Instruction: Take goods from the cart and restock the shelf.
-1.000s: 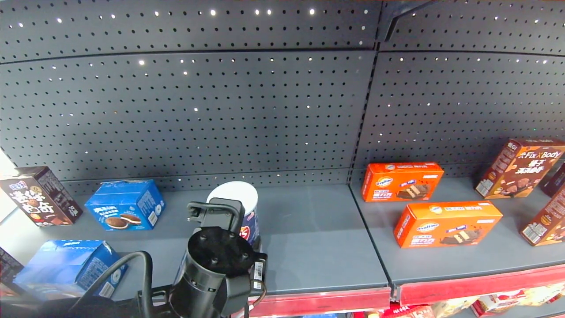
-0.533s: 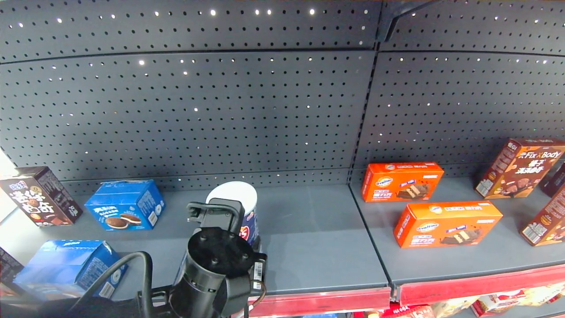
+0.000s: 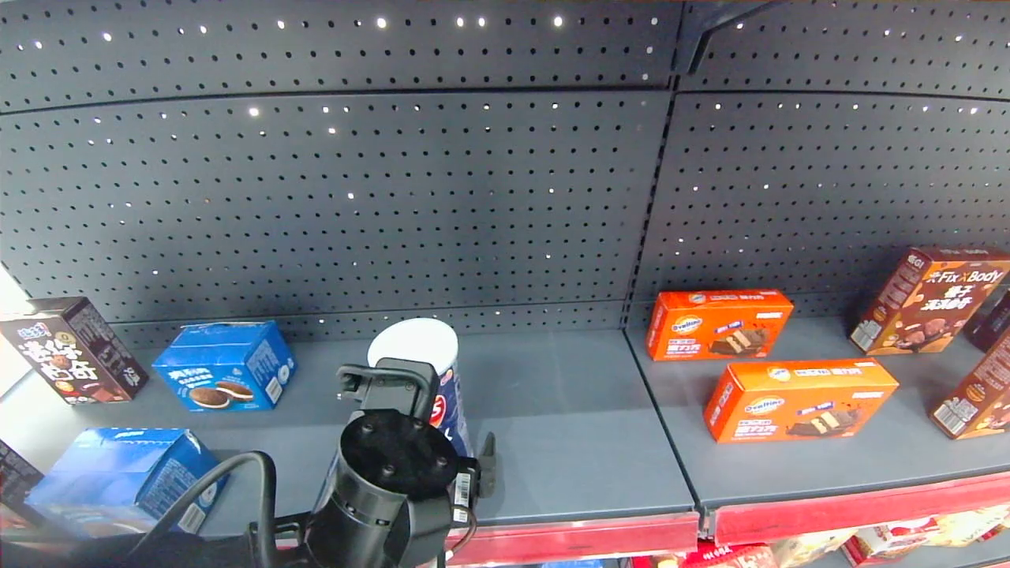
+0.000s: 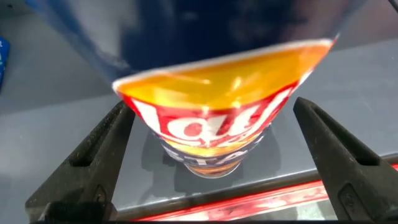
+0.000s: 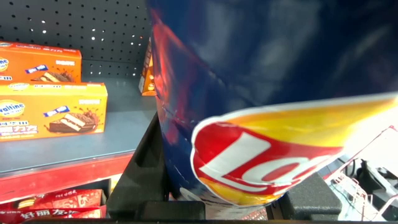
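A blue chips canister (image 3: pixel 426 359) with a white lid stands upright on the grey shelf (image 3: pixel 568 426), left of the middle. My left gripper (image 3: pixel 442 454) is at its lower part, coming from the front. In the left wrist view the two black fingers (image 4: pixel 99 155) stand apart on either side of the canister (image 4: pixel 211 124), with a gap at each side, so the left gripper (image 4: pixel 214 109) is open. My right gripper (image 5: pixel 230 190) is shut on a second blue chips canister (image 5: pixel 261 93), held in front of the shelf's red front edge (image 5: pixel 62 177).
Blue cookie boxes (image 3: pixel 225 365) and a dark box (image 3: pixel 75 349) sit left of the canister. Two orange boxes (image 3: pixel 797 398) and brown boxes (image 3: pixel 927 300) lie on the right section. Between the canister and the orange boxes the shelf is bare. A perforated back panel (image 3: pixel 394 197) rises behind.
The left gripper's fingers have spread: one finger now shows to the right of the wrist. More of the canister stands above the wrist than before.
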